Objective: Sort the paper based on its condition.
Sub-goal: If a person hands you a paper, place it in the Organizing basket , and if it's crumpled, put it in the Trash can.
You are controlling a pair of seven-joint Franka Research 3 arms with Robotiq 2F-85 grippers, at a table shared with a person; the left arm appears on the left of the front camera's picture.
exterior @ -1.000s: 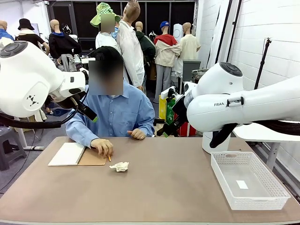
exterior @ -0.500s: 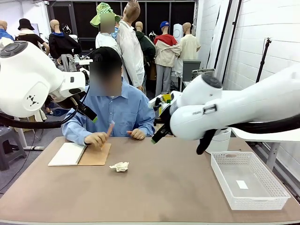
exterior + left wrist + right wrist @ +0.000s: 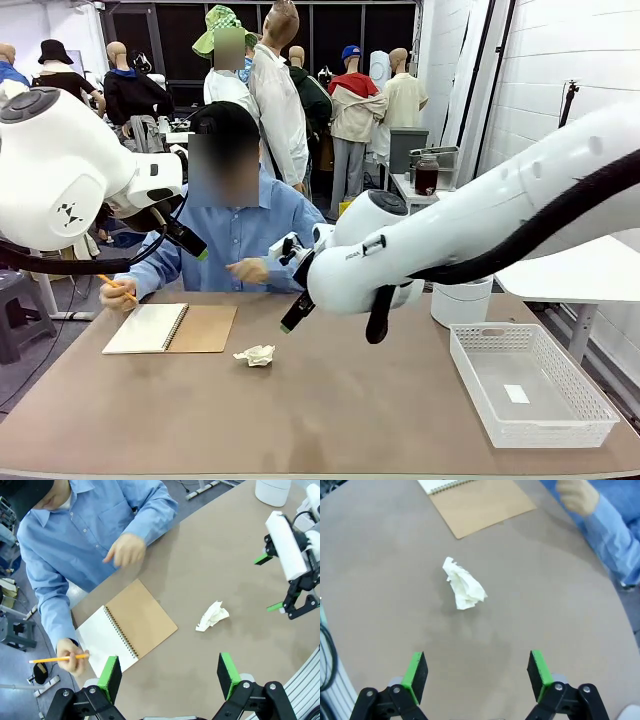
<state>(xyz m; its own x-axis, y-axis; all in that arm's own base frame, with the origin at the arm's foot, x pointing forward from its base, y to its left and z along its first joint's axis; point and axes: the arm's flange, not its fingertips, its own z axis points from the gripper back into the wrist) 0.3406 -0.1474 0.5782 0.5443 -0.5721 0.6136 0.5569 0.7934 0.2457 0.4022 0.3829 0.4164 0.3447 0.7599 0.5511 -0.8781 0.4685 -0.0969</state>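
Crumpled paper (image 3: 256, 355) is pictured lying on the table (image 3: 380, 400) just beside the notebook (image 3: 170, 328). The right hand (image 3: 475, 666) is held beyond the notebook's brown cover, fingers apart and empty. The left hand (image 3: 170, 672), also apart, is raised above the notebook.

1 crumpled paper wad (image 3: 256, 355), 1 spiral ntbk (image 3: 170, 328), 1 mesh basket (image 3: 545, 432), 1 pencil (image 3: 57, 658), 1 person (image 3: 250, 242).

The right arm (image 3: 500, 210) stretches from the right edge across the middle of the front view, the right tool (image 3: 477, 672) pointing down with green pads (image 3: 416, 671) spread wide, nothing between them. The left arm (image 3: 60, 170) is folded at the upper left, the left tool (image 3: 169, 675) likewise wide and empty.
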